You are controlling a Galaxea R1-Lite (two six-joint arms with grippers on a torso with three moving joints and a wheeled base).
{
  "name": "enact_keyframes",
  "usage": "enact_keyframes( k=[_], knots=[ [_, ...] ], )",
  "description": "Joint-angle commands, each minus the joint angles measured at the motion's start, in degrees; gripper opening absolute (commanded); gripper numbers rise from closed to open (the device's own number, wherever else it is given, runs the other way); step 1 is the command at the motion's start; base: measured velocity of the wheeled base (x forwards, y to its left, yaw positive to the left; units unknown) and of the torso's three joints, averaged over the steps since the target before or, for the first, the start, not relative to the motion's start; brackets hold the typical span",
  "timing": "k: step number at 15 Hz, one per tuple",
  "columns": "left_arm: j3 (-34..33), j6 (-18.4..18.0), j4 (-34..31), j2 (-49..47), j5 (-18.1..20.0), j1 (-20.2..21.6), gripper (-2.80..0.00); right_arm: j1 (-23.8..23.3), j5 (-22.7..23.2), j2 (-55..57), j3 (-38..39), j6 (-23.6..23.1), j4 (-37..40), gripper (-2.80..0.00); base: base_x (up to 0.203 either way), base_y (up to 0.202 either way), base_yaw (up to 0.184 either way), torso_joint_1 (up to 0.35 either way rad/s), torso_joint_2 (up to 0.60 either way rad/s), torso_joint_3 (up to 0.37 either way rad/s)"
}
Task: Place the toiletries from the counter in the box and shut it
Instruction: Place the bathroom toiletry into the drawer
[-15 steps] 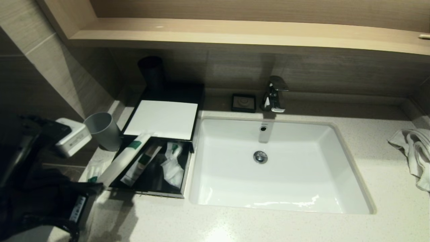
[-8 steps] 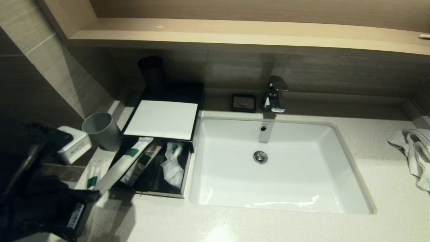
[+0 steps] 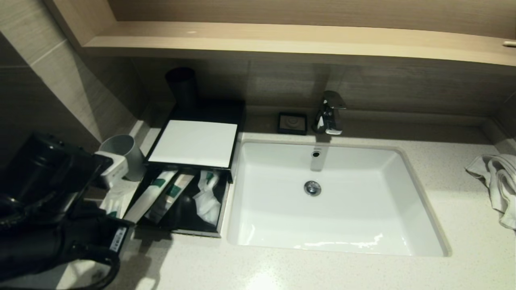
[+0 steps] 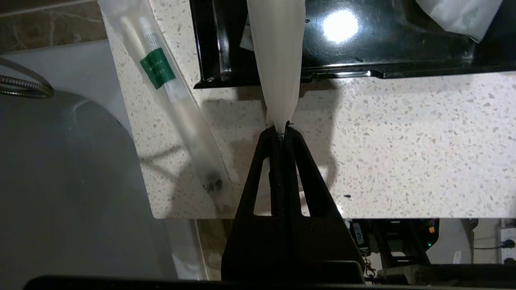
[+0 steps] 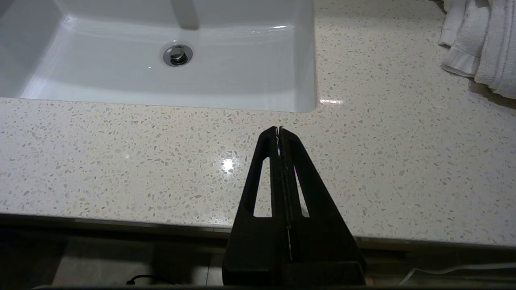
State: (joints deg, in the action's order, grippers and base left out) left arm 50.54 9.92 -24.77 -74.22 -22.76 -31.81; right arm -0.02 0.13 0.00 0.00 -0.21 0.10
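Note:
A black box (image 3: 182, 232) stands open on the counter left of the sink, with a white panel (image 3: 193, 143) over its back half. Several white packets lie inside. My left gripper (image 3: 125, 226) is shut on the near end of a long white packet with a green label (image 3: 148, 196). In the left wrist view, my left gripper (image 4: 282, 129) pinches the packet (image 4: 278, 60), whose far end reaches over the box's front wall (image 4: 403, 72). A clear-wrapped toothbrush with a green label (image 3: 116, 200) lies on the counter left of the box; it also shows in the left wrist view (image 4: 169, 100). My right gripper (image 5: 279, 129) is shut and empty above the counter's front edge.
A white sink (image 3: 419, 209) fills the middle, with a chrome faucet (image 3: 330, 112) and a black soap dish (image 3: 292, 123) behind it. A grey cup (image 3: 121, 153) stands left of the box and a black cup (image 3: 182, 86) behind it. A white towel (image 3: 496, 185) lies far right.
My left arm has moved forward and right toward the box. The held packet has sunk from a raised slant to lie lower, along the open box's left side.

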Motion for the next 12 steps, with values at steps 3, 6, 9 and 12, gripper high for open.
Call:
enact_keyframes(
  k=[3, 6, 9, 12],
  knots=[
    [0.17, 0.10, 4.18, -5.91, -0.18, 0.62, -2.80, 0.00, -0.02, 0.00, 0.00, -0.05, -0.01, -2.80, 0.000, 0.000, 0.000, 0.000, 0.00, 0.000],
    [0.67, -0.02, 7.80, -8.55, -0.28, 0.69, -2.80, 0.02, 0.03, 0.00, 0.00, -0.05, -0.01, -2.80, 0.000, 0.000, 0.000, 0.000, 0.00, 0.000],
    [0.99, -0.27, 10.50, -11.04, -0.51, 0.69, -2.80, 0.02, -0.01, 0.00, 0.00, -0.05, -0.01, -2.80, 0.000, 0.000, 0.000, 0.000, 0.00, 0.000],
    [1.49, -0.53, 11.99, -13.04, -0.72, 0.69, -2.80, 0.02, 0.01, 0.00, 0.00, -0.05, -0.01, -2.80, 0.000, 0.000, 0.000, 0.000, 0.00, 0.000]
  ],
)
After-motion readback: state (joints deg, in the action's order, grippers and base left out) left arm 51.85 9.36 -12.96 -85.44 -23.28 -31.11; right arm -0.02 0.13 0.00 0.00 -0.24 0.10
